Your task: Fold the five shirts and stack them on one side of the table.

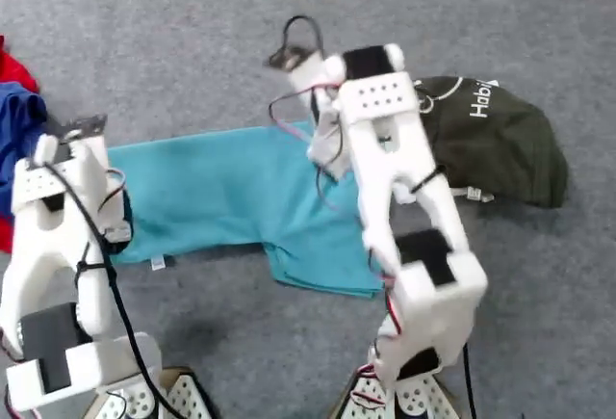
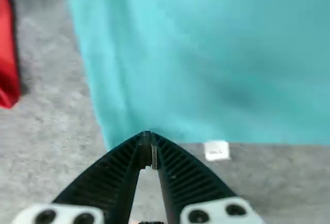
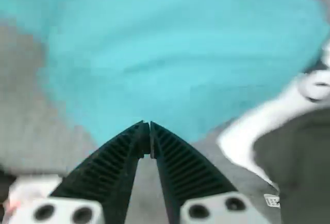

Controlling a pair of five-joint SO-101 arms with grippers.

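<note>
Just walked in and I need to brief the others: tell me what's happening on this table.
The robot is handling a teal shirt spread across the table. The left gripper is shut at one edge of it, the right gripper shut at another; whether either pinches cloth is unclear. A dark green shirt lies bunched on the right, a red shirt and a blue shirt at the left edge.
</note>
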